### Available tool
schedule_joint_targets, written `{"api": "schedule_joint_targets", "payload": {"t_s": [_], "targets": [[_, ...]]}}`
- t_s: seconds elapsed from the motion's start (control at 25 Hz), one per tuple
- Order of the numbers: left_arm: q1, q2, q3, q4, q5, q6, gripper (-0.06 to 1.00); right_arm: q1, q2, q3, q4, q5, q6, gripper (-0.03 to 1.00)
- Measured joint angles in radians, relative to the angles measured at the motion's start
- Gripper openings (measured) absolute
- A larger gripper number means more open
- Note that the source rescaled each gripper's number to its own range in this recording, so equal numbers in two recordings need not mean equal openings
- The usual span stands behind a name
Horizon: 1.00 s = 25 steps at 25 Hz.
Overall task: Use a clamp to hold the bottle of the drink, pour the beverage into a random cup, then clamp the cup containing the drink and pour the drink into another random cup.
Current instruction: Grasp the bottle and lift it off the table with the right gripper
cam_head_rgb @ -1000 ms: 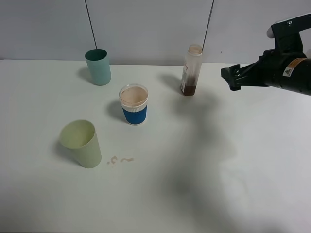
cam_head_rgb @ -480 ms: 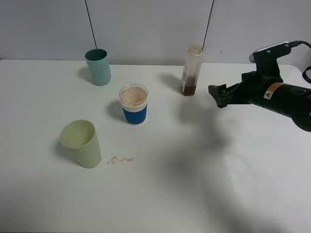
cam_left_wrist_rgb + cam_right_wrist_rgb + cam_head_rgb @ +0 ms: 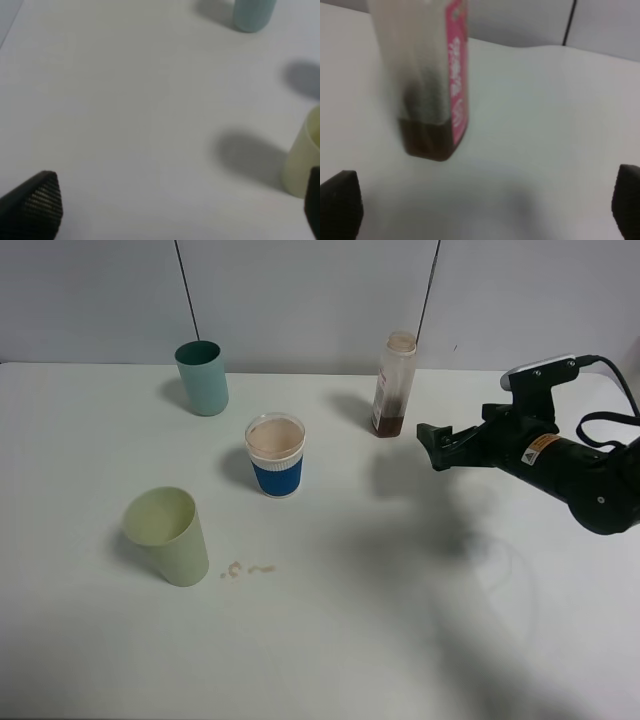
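Exterior high view, stock by size:

- Table (image 3: 320, 660): white, bare apart from the items below.
- Right arm (image 3: 570, 465): black, reaching in low from the right side. The right gripper (image 3: 432, 445) has its jaws spread wide and holds nothing. It points at the foot of the bottle from just beside it, apparently lined up to grasp it.
- Left gripper (image 3: 175, 210): seen only in its own wrist view, jaws wide apart and empty, parked over bare table away from the work.
- Pale green cup (image 3: 168, 537): nearest the front, leaning slightly, empty; likely a spare.
- Bottle (image 3: 393, 380): upright at the back, right of centre, uncapped. Only a shallow layer of dark drink (image 3: 388, 426) sits at its base.
- Blue-banded cup (image 3: 275, 465): upright mid-table, a pale brown surface showing near its rim, so it seems already filled.
- Teal cup (image 3: 203, 378): upright at the back left, well apart from the others, presumably waiting to be filled.
- Dribbles (image 3: 248, 569): small brown marks beside the green cup.
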Motion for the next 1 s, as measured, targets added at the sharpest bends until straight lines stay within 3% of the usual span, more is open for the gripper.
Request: {"api": "schedule_joint_targets", "payload": {"t_s": [0.32, 1.0], "targets": [[0.0, 0.0, 0.0, 0.0, 0.0, 0.0, 0.93, 0.0, 0.129, -0.001, 0.035, -0.16, -0.009, 1.0], [0.0, 0.0, 0.0, 0.0, 0.0, 0.0, 0.93, 0.027, 0.168, -0.126, -0.01, -0.149, -0.018, 1.0]]}}
